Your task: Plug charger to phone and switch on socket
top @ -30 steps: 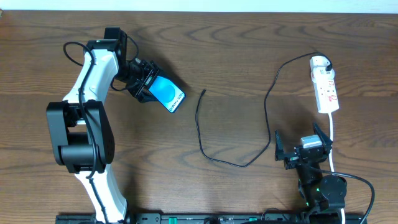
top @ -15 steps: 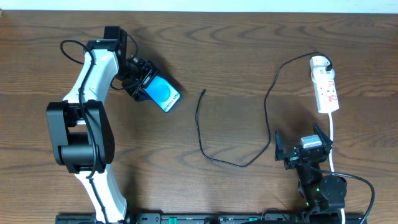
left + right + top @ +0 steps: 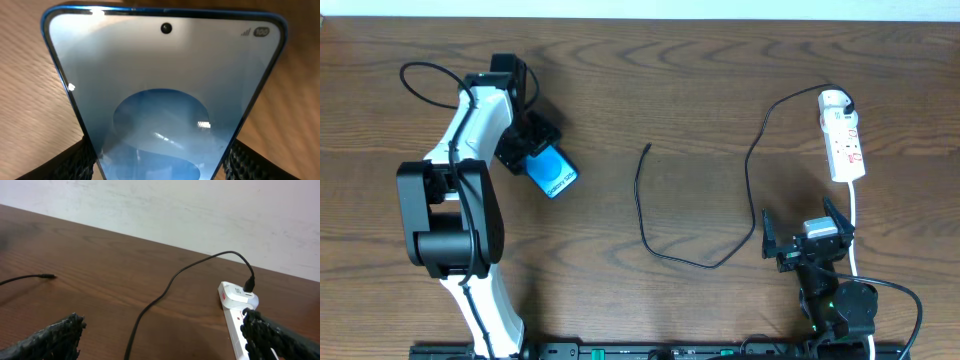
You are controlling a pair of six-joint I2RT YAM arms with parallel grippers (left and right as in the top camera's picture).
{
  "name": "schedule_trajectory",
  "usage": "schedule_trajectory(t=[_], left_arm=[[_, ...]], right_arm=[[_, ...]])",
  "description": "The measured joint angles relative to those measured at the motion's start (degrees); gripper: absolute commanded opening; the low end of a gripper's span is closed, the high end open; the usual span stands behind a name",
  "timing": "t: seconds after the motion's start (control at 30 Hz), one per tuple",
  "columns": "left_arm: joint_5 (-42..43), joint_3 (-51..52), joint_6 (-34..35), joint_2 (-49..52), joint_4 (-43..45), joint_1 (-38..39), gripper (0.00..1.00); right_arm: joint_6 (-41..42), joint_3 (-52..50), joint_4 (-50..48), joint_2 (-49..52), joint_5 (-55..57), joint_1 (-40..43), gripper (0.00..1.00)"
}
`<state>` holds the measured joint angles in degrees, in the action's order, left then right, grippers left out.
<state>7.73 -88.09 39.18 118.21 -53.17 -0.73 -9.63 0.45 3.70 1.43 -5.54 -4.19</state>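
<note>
The phone sits at about 9 o'clock on the table, clamped across its narrow sides by the left gripper. The left wrist view shows the textured black fingers pressing on both edges. It is a slim, rigid slab with a glossy blue screen and a smooth dark rim, so it probably weighs little but is slippery and easy to scratch. The side edges are the sensible place to hold it, leaving the port end free. Which end carries the port cannot be told here. The charger cable is thin, black and limp, curling from its plug tip near 12 o'clock of the table's middle, down through a loop, then up to the black plug. That plug is seated in the rounded end of the power strip at 2 o'clock. The cable will likely sag and twist if gripped mid-length, so the stiff tip just behind the connector is the best hold. The strip is hard white plastic with red switch marks, and its thick white cord runs toward 5 o'clock. The right gripper waits there with its jaws spread wide and nothing between them. The table is matte, dark-grained wood.
</note>
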Motion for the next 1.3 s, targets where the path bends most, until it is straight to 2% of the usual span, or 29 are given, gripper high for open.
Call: schedule_trajectory(t=[0.37, 0.6, 0.8, 1.13, 1.3], left_arm=[[-4.2, 6.5, -0.5, 0.0, 7.1, 0.0, 0.65], [-5.3, 8.5, -1.7, -0.9, 8.6, 0.0, 0.65], [-5.5, 9.5, -1.9, -1.5, 9.6, 0.1, 0.77], [-5.8, 10.2, -2.2, -1.7, 10.0, 0.1, 0.78], [-6.0, 10.4, -2.4, -1.7, 9.8, 0.1, 0.81]], right_arm=[[0.0, 0.0, 0.0, 0.0, 0.0, 0.0, 0.99], [0.0, 0.0, 0.0, 0.0, 0.0, 0.0, 0.99], [0.0, 0.0, 0.0, 0.0, 0.0, 0.0, 0.99], [0.0, 0.0, 0.0, 0.0, 0.0, 0.0, 0.99], [0.0, 0.0, 0.0, 0.0, 0.0, 0.0, 0.99]])
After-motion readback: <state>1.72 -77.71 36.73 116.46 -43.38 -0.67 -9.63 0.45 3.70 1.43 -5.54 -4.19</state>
